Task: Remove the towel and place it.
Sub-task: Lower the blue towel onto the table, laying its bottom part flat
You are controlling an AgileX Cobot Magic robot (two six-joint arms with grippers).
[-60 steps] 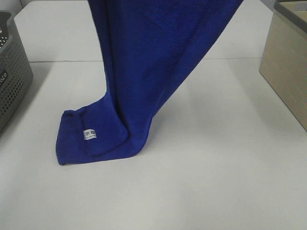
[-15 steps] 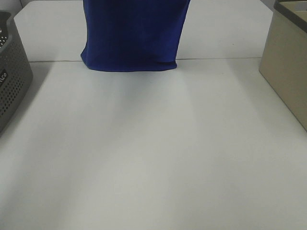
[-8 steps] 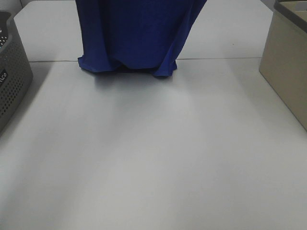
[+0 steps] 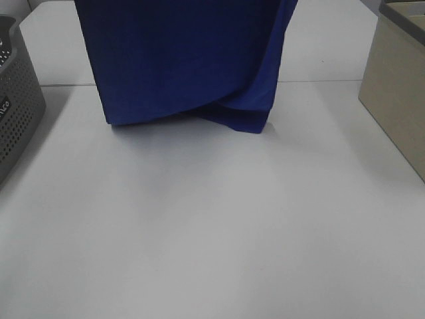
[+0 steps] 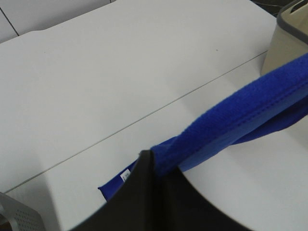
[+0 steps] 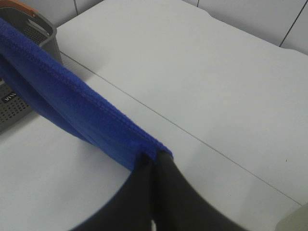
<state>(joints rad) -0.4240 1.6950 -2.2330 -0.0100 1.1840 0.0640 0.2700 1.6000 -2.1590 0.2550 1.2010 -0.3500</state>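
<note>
The deep blue towel (image 4: 182,63) hangs as a wide sheet from above the top edge of the high view. Its lower edge hangs free above the white table (image 4: 212,232) at the back middle. Neither gripper shows in the high view. In the left wrist view my left gripper (image 5: 150,159) is shut on the towel's stitched top edge (image 5: 240,115), with a small white tag (image 5: 126,176) below it. In the right wrist view my right gripper (image 6: 153,161) is shut on the other end of that towel edge (image 6: 72,101), which stretches taut between the two.
A grey perforated basket (image 4: 16,100) stands at the table's left edge, also seen as the grey basket (image 6: 24,29) in the right wrist view. A beige box (image 4: 398,86) stands at the right edge. A seam (image 4: 332,81) crosses the table at the back.
The towel has come nearer and higher. Its bottom edge, crumpled on the table a second ago, now hangs free, and the sheet looks wider.
</note>
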